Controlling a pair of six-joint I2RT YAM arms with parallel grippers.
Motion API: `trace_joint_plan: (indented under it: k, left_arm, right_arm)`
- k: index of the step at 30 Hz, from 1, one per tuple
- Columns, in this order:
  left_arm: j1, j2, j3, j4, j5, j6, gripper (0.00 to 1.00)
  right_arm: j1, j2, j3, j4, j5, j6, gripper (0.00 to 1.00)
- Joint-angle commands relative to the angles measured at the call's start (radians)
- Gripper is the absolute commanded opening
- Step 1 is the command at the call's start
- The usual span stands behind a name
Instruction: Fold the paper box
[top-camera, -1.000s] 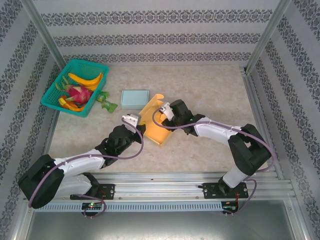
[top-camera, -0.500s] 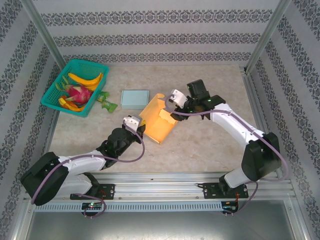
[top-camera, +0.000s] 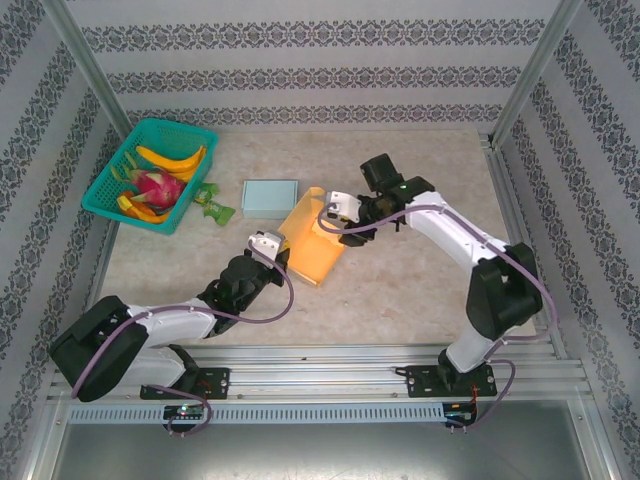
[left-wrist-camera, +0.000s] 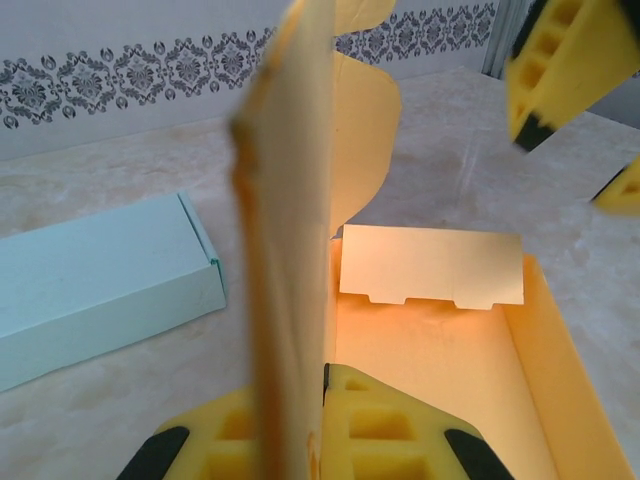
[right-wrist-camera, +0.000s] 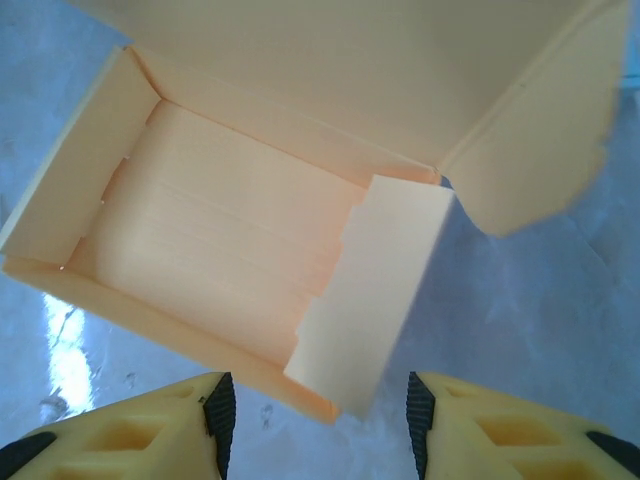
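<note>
Orange paper box (top-camera: 316, 245) lay open at mid-counter (top-camera: 420, 290). Nearest, the left gripper (left-wrist-camera: 300, 430) stayed clamped shut on its upright side wall. Beyond, the right gripper (right-wrist-camera: 315, 412) had withdrawn from the tray and hovered half-open and empty. Folding was judged unfinished.

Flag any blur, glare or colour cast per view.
Left wrist: the wall of the orange paper box pinched in the left fingers is too close, blurred; far flap sharp. Right wrist: table reads blue, box washed pale, glare patch lower left. Top external: even light, sharp.
</note>
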Motion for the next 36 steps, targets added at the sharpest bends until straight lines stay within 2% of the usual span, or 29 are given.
trace_joint_plan:
  k: [1,8,17,23,26,32,36]
  left_arm:
    - [0.008,0.013,0.003,0.074,-0.015,-0.009,0.02]
    - [0.004,0.041,-0.003,0.095,-0.017,-0.011,0.02]
    - [-0.004,0.054,-0.006,0.112,0.009,-0.026,0.02]
    - [-0.004,0.064,-0.008,0.118,0.015,-0.056,0.02]
    - [-0.004,0.070,0.002,0.103,0.000,-0.087,0.02]
    - [-0.004,0.115,0.028,0.087,-0.004,-0.149,0.02]
    - [-0.004,0.145,0.034,0.098,-0.004,-0.175,0.02]
  right_arm:
    - [0.010,0.054,0.041,0.064,0.014,-0.002,0.49]
    - [0.009,0.178,0.095,0.065,0.060,0.008,0.46]
    - [-0.005,0.247,0.072,0.108,0.069,-0.005,0.44]
    - [-0.003,0.279,0.048,0.096,0.068,-0.055,0.37]
    - [0.008,0.278,0.021,0.099,0.084,-0.091,0.29]
    - [0.042,0.239,-0.076,0.228,0.224,-0.140,0.10]
    - [0.087,0.230,-0.143,0.364,0.421,-0.168,0.05]
